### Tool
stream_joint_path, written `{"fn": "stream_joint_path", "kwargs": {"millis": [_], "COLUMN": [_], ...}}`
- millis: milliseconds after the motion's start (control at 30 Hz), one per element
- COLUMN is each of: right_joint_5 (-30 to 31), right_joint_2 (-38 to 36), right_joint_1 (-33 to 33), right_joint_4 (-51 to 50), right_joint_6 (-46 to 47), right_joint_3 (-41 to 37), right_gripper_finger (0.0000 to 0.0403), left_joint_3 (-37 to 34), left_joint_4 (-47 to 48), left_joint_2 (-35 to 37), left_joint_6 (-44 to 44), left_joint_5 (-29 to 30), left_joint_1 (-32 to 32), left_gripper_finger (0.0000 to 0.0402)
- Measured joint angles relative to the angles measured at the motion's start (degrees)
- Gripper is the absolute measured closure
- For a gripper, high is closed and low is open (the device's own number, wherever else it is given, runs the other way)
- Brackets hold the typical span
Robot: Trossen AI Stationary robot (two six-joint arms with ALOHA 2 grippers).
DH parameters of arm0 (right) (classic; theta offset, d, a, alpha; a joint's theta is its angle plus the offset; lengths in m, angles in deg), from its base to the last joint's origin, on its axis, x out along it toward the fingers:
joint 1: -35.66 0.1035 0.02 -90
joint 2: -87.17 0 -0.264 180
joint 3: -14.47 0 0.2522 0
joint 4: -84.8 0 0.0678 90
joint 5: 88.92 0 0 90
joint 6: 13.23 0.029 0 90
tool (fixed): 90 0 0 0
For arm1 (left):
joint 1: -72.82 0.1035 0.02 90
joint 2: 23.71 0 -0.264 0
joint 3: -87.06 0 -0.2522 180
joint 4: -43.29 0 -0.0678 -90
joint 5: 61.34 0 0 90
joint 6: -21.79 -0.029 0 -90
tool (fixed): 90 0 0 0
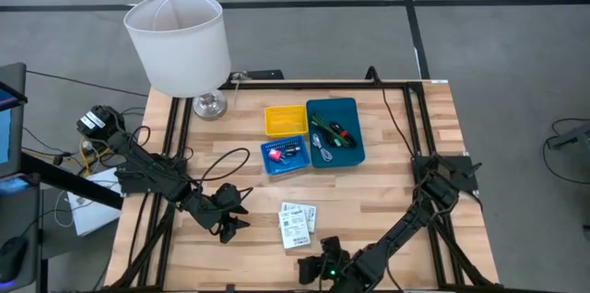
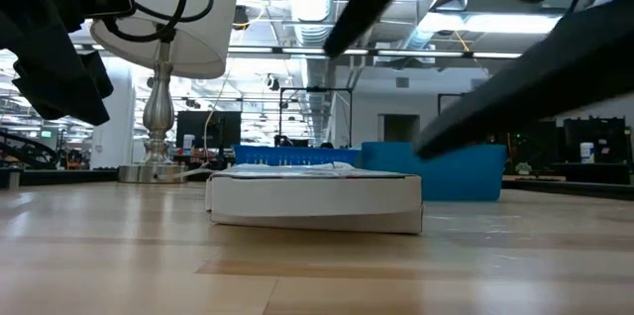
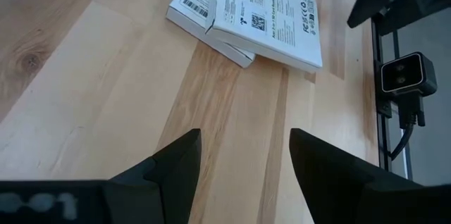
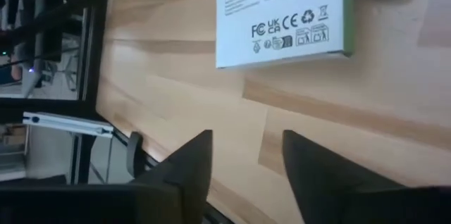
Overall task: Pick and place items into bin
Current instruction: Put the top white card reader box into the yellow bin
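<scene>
1. The table [image 1: 387, 182] is pale, smooth wood planks with visible grain and a light sheen
2. The white boxes [image 1: 297, 223] look like matt printed card
3. The yellow tray [image 1: 285, 120], blue tray [image 1: 284, 156] and teal tray [image 1: 336, 134] are smooth plastic
4. The lamp base [image 1: 210, 104] is shiny metal; its shade [image 1: 177, 42] is matt white

The pale wooden plank table [image 1: 387, 192] carries a white-shaded lamp on a silver base [image 1: 208, 104], a small yellow square tray [image 1: 285, 120], a small blue square tray [image 1: 285, 156], a larger teal rectangular tray [image 1: 336, 133], two overlapping white printed boxes [image 1: 297, 223], and a looping thin black cable [image 1: 221, 162].
</scene>
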Motion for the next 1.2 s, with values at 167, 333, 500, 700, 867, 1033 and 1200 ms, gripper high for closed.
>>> {"fn": "stream_joint_path", "kwargs": {"millis": [167,333,500,700,867,1033,1200], "right_joint_5": [-0.62,-3.28,-3.32,-3.25,-3.24,-3.26,-3.28], "right_joint_2": [0.0,0.0,0.0,0.0,-0.02,-0.02,-0.02], "right_joint_1": [-0.55,-0.47,-0.63,-2.11,-3.45,-4.19,-4.44], "right_joint_4": [-0.43,-4.38,-8.42,-9.4,-9.45,-9.43,-9.43], "right_joint_6": [0.07,2.76,3.84,3.57,3.36,2.49,2.44], "right_joint_3": [-0.02,0.0,-0.02,0.0,0.0,-0.01,0.0], "right_gripper_finger": [0.0164,0.0131,0.0128,0.0128,0.0128,0.0128,0.0128], "left_joint_3": [0.0,0.0,0.0,0.0,0.0,0.0,0.0], "left_joint_4": [0.03,0.05,0.05,0.07,0.07,0.07,0.05], "left_joint_2": [0.0,0.0,0.0,0.0,0.0,0.0,0.0], "left_joint_6": [-0.21,-0.4,-0.8,-0.8,-0.8,-0.8,-0.8], "left_joint_5": [-0.07,-0.04,-0.04,-0.04,-0.02,-0.02,0.0], "left_joint_1": [0.0,0.0,0.0,0.0,0.0,0.0,0.0], "left_gripper_finger": [0.0197,0.0197,0.0197,0.0197,0.0197,0.0197,0.0197]}}
